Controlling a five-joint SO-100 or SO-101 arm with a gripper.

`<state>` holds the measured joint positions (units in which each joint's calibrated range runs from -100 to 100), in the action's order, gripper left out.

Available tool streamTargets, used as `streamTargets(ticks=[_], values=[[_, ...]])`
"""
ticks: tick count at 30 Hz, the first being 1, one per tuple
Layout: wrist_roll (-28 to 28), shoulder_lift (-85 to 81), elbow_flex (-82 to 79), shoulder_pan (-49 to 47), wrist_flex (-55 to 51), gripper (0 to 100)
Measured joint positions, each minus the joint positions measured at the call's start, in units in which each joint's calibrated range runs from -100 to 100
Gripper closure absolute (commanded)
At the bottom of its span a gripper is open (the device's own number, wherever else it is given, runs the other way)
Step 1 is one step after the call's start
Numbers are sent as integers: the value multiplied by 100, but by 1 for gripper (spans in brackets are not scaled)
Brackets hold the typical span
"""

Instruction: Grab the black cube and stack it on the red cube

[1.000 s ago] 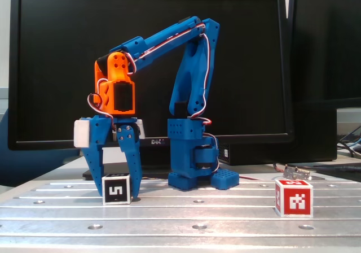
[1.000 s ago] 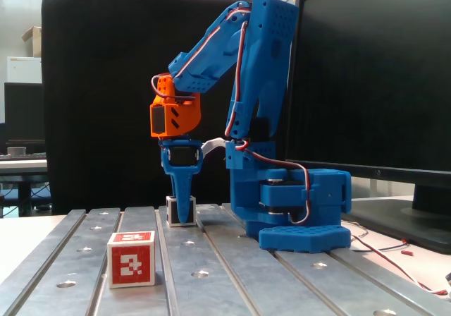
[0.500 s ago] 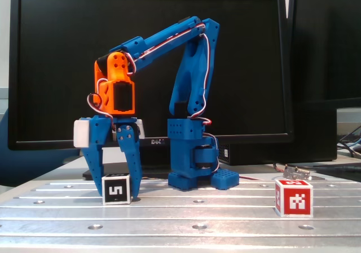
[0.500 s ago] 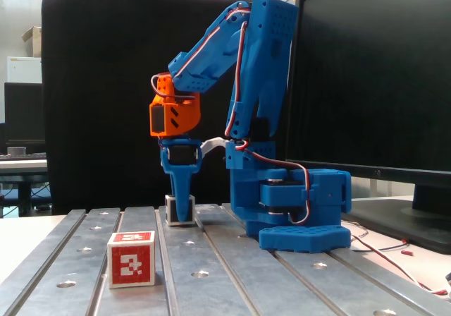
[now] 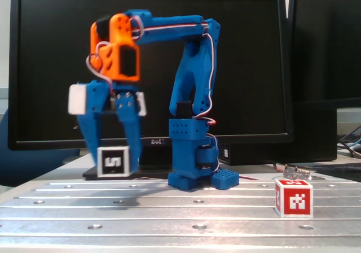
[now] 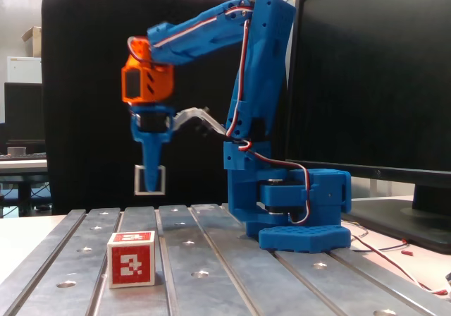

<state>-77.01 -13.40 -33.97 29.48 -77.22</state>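
Change: black cube (image 5: 113, 162) lifted clear of the tabletop (image 5: 180, 208), where it sat half a second ago; arm raised and swung outward with it.
Meaning: grasp done, lift done; carry toward the red cube (image 5: 294, 197) and the placing not yet done.
Fingers: gripper (image 5: 114, 164) closed on the black cube, one blue finger on each side of it in a fixed view (image 5: 90, 140).
Black cube, place: hanging in the air between the fingers, well above the metal plate; in a fixed view (image 6: 149, 180) half hidden behind the finger.
Black cube, look: white edges, black face, white "5"-like mark; face slightly blurred, held about level.
Red cube, place: resting on the tabletop, well apart from the arm, at right in one fixed view and near the front in another (image 6: 132, 259).
Red cube, look: white edges, red faces, white blocky mark.
Next need: likely a sideways carry, then a level descent onto the red top.
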Motion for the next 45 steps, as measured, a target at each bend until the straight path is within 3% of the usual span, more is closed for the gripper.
streamTargets(ticks=[21,36,45], values=[[3091,0,326,-2956,-361,81],[6009,0,589,-5207,-541,81],[7205,42,589,-5919,-541,81]])
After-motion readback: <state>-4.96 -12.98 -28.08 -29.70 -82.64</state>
